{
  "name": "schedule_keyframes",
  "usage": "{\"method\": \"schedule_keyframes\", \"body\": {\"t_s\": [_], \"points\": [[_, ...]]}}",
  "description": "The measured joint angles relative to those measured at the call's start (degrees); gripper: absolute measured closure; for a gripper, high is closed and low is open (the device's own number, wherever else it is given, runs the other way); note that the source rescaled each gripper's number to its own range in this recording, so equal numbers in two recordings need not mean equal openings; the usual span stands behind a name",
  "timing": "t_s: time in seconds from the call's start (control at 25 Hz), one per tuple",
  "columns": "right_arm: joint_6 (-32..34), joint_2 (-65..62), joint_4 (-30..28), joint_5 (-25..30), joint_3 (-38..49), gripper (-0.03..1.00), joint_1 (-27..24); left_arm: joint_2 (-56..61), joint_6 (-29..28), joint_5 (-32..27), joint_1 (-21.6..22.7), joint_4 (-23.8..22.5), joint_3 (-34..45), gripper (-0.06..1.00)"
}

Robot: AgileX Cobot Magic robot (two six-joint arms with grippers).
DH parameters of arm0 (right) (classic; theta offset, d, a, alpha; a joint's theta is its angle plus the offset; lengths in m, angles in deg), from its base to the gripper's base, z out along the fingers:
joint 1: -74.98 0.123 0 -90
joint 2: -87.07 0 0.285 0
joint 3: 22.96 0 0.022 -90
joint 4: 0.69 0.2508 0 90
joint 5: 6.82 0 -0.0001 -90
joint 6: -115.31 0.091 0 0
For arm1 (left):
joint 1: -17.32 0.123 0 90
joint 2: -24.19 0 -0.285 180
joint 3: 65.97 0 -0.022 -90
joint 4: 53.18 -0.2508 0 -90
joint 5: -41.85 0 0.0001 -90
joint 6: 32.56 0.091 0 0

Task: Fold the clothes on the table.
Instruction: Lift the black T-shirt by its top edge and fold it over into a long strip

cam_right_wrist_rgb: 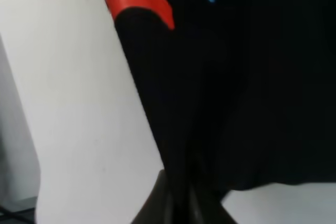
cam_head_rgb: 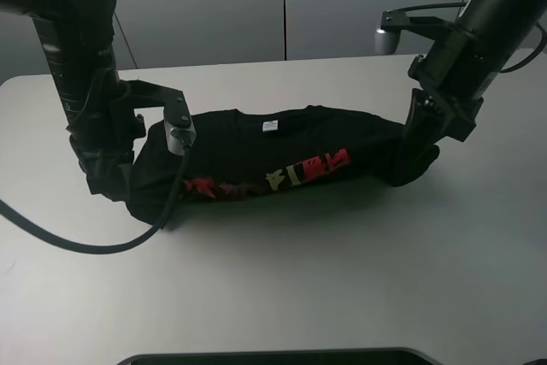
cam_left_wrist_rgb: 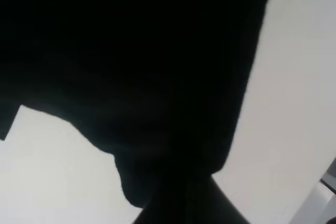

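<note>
The black T-shirt (cam_head_rgb: 282, 156) is held up over the middle of the white table (cam_head_rgb: 342, 279), stretched sideways, with its white neck label (cam_head_rgb: 270, 126) at the far edge and the red print (cam_head_rgb: 299, 173) facing up near the front fold. My left gripper (cam_head_rgb: 114, 184) is shut on the shirt's left end. My right gripper (cam_head_rgb: 419, 147) is shut on its right end, which hangs bunched below it. In the left wrist view black cloth (cam_left_wrist_rgb: 147, 66) fills the frame and gathers into the jaws. In the right wrist view the cloth (cam_right_wrist_rgb: 236, 87) with red and blue print gathers the same way.
A black cable (cam_head_rgb: 77, 245) from the left arm loops over the table at the front left. A dark flat object (cam_head_rgb: 273, 356) sits at the near edge. Grey wall panels (cam_head_rgb: 256, 6) stand behind the table's far edge.
</note>
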Motion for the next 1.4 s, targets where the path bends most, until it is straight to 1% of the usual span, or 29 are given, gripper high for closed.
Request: {"method": "schedule_keyframes", "body": {"t_s": [0.04,0.12,0.2,0.28,0.36,0.48,0.6,0.72,0.84,0.88,0.96,1.04,1.08,1.12,1.24,1.4], "points": [[0.09,0.0,0.0,-1.75,0.0,0.97,0.0,0.0,-0.75,1.16,0.0,-1.01,0.0,0.94],[0.24,0.0,0.0,-7.11,0.0,0.97,0.0,0.0,-1.71,5.01,0.0,-2.86,-0.36,0.94],[0.36,0.0,0.0,-13.03,0.0,0.97,0.0,0.0,-1.95,11.15,0.0,-4.69,-0.51,0.94],[0.36,0.0,-0.34,-20.08,0.0,0.97,0.0,0.0,-2.46,17.45,0.0,-6.73,-0.51,0.94],[0.36,0.0,-1.25,-26.41,0.0,0.97,0.0,0.0,-5.08,24.76,0.0,-9.66,-0.51,0.94],[0.36,0.73,-2.58,-33.38,0.0,0.97,0.0,0.0,-9.19,33.41,0.0,-14.38,-0.51,0.94],[0.22,4.05,-3.18,-39.0,0.0,0.97,0.0,0.0,-10.71,39.01,0.0,-18.3,-0.51,0.94],[-0.51,8.95,-4.09,-44.53,0.0,0.97,0.0,-0.13,-13.53,41.8,0.0,-23.47,-0.51,0.94],[-2.68,13.88,-4.26,-48.87,0.0,0.97,0.0,-2.25,-19.23,42.44,0.0,-31.58,-0.71,0.94],[-3.31,15.0,-4.26,-50.31,0.0,0.97,0.0,-3.42,-21.77,42.44,0.11,-34.08,-0.73,0.94],[-4.79,17.15,-4.36,-52.95,0.0,0.97,0.0,-5.64,-27.76,42.7,0.78,-40.83,-0.73,0.94],[-5.73,18.48,-4.36,-56.0,0.0,0.97,0.0,-7.76,-35.5,43.19,1.59,-47.09,-0.73,0.94],[-5.85,18.87,-4.36,-57.34,0.0,0.97,0.0,-8.53,-38.46,43.33,2.08,-49.9,-0.73,0.94],[-6.1,19.28,-4.36,-59.02,0.0,0.97,0.0,-9.28,-40.09,43.47,2.4,-52.01,-0.73,0.94],[-6.51,19.79,-4.36,-63.64,0.0,0.97,0.0,-10.94,-42.29,45.09,2.65,-55.4,-0.73,0.94],[-7.1,19.92,-4.36,-67.16,0.0,0.97,0.0,-12.73,-43.54,48.95,2.65,-56.82,-0.85,0.94]]}}
